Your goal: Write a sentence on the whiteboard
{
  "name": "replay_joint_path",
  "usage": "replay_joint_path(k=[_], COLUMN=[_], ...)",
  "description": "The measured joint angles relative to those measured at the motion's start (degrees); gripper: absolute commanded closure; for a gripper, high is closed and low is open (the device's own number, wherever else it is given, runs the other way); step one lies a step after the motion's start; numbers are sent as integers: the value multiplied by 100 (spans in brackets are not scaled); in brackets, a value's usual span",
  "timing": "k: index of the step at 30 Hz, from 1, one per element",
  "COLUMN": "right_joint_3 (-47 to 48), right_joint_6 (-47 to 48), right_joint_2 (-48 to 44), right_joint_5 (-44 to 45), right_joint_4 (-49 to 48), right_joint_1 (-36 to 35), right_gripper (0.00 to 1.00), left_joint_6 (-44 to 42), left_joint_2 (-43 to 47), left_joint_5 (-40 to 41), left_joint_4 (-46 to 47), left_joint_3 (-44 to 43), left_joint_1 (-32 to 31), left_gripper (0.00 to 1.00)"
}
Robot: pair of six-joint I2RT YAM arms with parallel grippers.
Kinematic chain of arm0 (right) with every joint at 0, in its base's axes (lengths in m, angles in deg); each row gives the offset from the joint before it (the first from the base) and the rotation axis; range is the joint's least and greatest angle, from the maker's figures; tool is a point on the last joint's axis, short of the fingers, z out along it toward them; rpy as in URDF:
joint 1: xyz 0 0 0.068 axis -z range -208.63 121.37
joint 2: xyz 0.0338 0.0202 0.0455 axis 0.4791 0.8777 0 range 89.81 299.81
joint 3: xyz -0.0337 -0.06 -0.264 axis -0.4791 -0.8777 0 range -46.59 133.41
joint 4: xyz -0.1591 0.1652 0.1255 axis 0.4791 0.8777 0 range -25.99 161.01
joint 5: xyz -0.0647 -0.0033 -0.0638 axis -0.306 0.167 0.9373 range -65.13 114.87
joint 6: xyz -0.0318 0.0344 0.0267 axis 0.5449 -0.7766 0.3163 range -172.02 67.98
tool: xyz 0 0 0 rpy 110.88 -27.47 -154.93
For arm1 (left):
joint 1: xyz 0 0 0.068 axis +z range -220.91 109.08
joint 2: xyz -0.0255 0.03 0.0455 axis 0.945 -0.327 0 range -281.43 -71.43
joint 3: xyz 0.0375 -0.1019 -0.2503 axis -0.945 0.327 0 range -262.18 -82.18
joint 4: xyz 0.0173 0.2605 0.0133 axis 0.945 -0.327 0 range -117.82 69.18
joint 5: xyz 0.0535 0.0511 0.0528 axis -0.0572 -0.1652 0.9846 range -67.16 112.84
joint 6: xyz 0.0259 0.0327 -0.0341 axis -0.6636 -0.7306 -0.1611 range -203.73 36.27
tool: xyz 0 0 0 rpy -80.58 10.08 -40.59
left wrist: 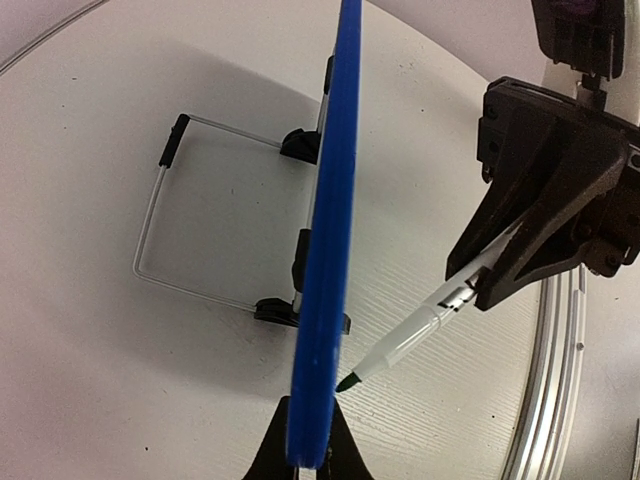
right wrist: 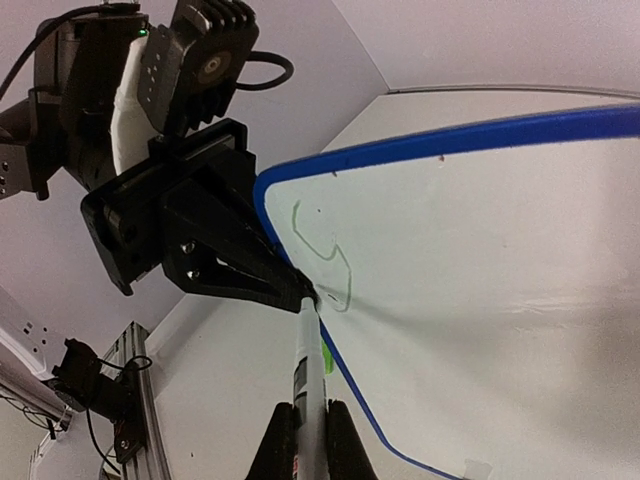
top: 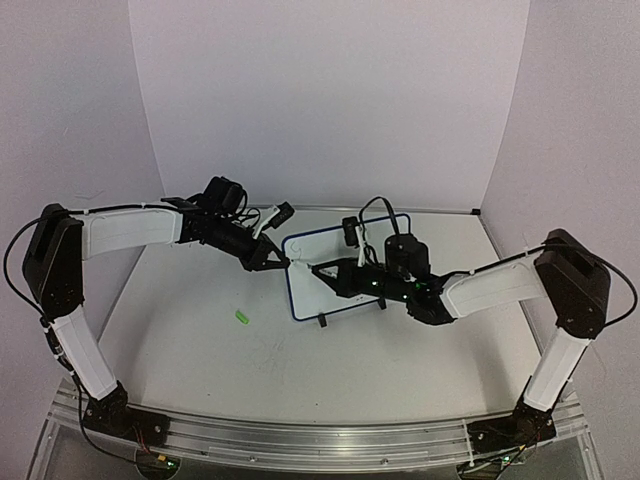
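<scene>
The whiteboard point(top: 322, 248) stands upright on its wire stand at mid-table. My left gripper point(top: 285, 263) is shut on its blue frame at the left edge; in the left wrist view the frame point(left wrist: 330, 240) runs edge-on between my fingers point(left wrist: 262, 455). My right gripper point(top: 325, 271) is shut on a white-and-green marker point(right wrist: 308, 370), its tip against the board near that edge. The sentence point(right wrist: 325, 250) is one wavy green stroke, like a letter s, at the board's point(right wrist: 480, 230) top left. The marker point(left wrist: 420, 330) and its green tip also show in the left wrist view.
A small green marker cap point(top: 241, 317) lies on the table left of the board. The board's wire stand point(left wrist: 165, 215) with black feet reaches out behind it. White walls close the back and sides; an aluminium rail point(top: 320, 435) runs along the near edge.
</scene>
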Motion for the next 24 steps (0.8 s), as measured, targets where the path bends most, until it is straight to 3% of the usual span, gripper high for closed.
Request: replay_joint_path(k=[9, 24], right_joint_3=[-246, -404], right_joint_6=[12, 259], right_joint_2=[-661, -696], right_joint_5=[66, 43], right_joint_4=[-4, 344], right_joint_1=[0, 155], right_gripper=[100, 100], left_joint_6=[-1, -2], left_joint_2=[11, 20], left_joint_5=[1, 56], left_joint_4=[-2, -7], left_joint_3=[0, 0], left_joint_1=[-12, -17], left_gripper=[100, 100])
